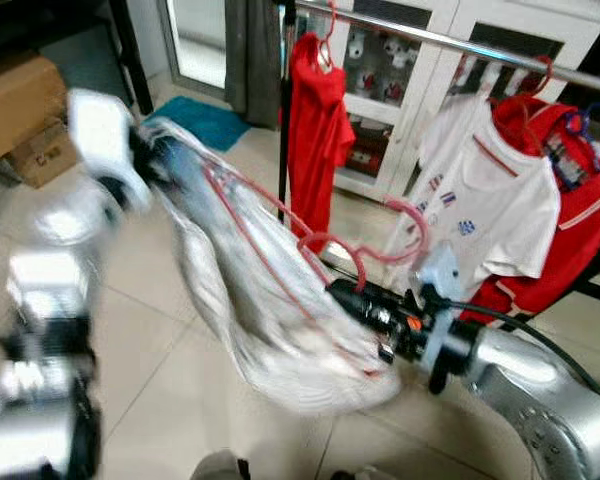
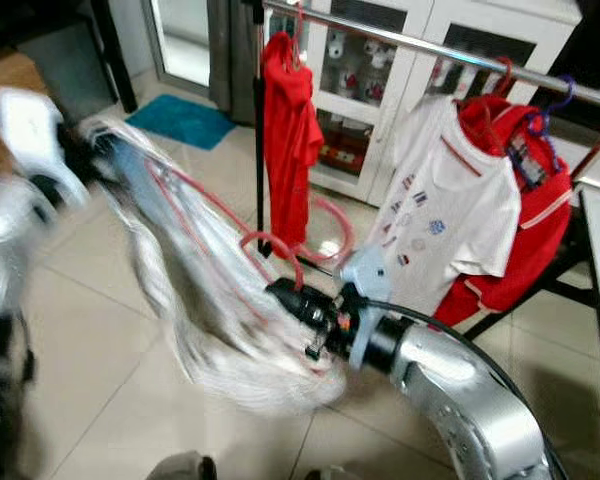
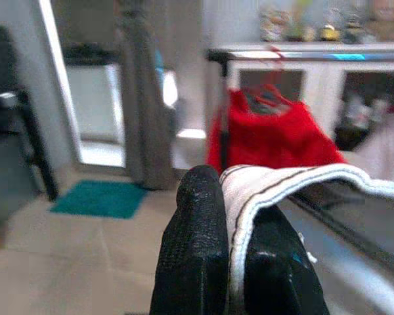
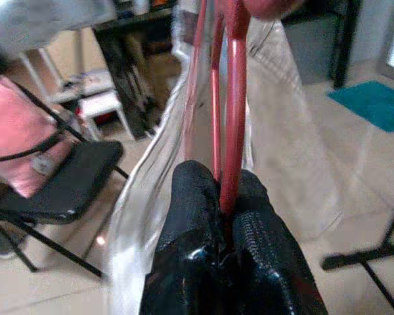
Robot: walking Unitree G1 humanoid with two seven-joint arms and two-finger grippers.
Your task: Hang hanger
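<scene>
We were carrying the hanger [image 1: 330,245], our right gripper [image 4: 226,210] clenched on its red wire and our left gripper [image 3: 233,256] pinching the white garment [image 1: 270,310], next needing its hook lifted over the rail [image 1: 460,42].

We see the left gripper [image 3: 235,262], its two black textured fingers [image 3: 194,249] closed on the white, dark-piped hem of a garment [image 3: 295,180]. Beyond it hang a red shirt [image 3: 269,134] and a grey curtain [image 3: 141,98]. A teal floor mat [image 3: 98,199] lies on beige tiles [image 3: 65,262].
</scene>
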